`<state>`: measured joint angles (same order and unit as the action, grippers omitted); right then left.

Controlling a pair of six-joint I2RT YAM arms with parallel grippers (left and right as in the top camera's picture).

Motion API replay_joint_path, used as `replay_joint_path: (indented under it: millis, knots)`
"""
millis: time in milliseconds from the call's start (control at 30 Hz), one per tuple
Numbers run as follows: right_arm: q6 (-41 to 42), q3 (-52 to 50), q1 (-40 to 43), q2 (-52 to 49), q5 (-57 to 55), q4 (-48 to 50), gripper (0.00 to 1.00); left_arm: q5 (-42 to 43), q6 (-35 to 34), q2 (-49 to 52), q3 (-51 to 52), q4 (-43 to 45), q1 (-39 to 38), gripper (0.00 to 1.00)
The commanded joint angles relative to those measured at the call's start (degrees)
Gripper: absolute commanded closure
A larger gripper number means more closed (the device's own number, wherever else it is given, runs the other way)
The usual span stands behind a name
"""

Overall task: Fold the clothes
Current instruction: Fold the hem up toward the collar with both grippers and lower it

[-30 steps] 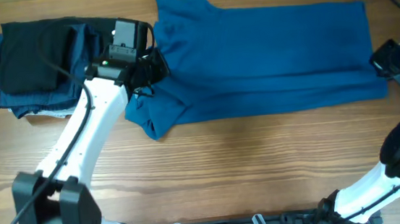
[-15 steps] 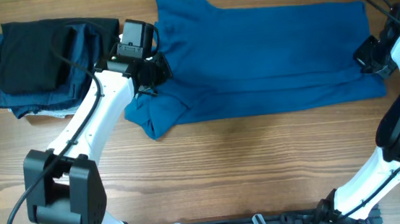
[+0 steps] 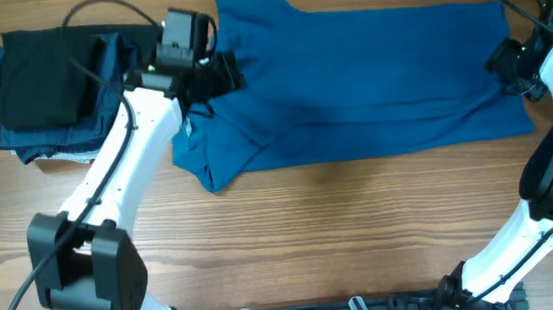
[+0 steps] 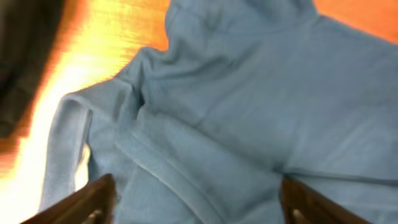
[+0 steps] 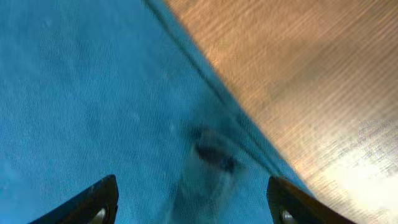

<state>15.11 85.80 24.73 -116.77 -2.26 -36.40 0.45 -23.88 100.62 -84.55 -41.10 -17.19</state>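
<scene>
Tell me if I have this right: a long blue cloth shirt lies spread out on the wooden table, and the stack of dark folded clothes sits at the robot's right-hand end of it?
Not quite. The stack of dark folded clothes sits at the robot's left-hand end of the wooden table, not the right, as the overhead view shows. The rest holds: the long blue cloth shirt lies spread out on the table.

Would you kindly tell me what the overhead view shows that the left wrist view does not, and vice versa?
Only overhead: the right gripper at the right edge of the blue shirt, and the shirt's full spread. Only left wrist: a close look at the sleeve seam, framed by the open left gripper. Both: the shirt and the wooden table.
</scene>
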Motion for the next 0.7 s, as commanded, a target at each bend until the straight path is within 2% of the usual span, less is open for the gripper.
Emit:
replay_joint_path:
  millis: [0,33,100,133,233,267,400,567,667]
  knots:
    - [-5.1,2.4,-0.1,5.6,1.9,-5.6,0.23,-1.4,-0.3,-4.3,-5.0,-5.7,0.2,0.15]
    - [-5.1,2.4,-0.1,6.6,1.9,-8.1,0.24,-1.4,-1.1,-4.9,-5.0,-7.8,0.2,0.27]
    - [-5.0,2.4,0.0,8.2,1.9,-13.9,0.32,-1.4,-2.9,-5.1,-5.0,-12.5,0.2,0.75]
    - [-4.5,2.3,0.1,8.4,1.9,-16.7,0.48,-1.4,-4.3,-5.0,-5.0,-15.3,0.2,0.96]
    - [-4.0,1.3,0.1,8.3,2.1,-20.2,0.92,-1.4,-7.1,-4.0,-3.5,-21.7,0.2,0.96]
    - [-3.9,0.2,0.1,8.3,2.1,-20.2,0.96,-1.3,-7.1,-3.8,-2.5,-22.6,0.2,0.96]
    - [-4.0,-3.7,0.3,8.2,2.1,-17.2,0.96,0.3,-7.0,-2.9,2.6,-21.6,0.2,0.96]
    - [-4.9,-8.9,1.5,8.2,0.9,-10.1,0.96,7.6,-7.0,-1.7,8.9,-15.6,0.2,0.96]
    - [-4.9,-10.9,2.8,8.1,1.5,-8.0,0.96,8.0,-7.0,-0.3,11.2,-12.2,0.1,0.96]
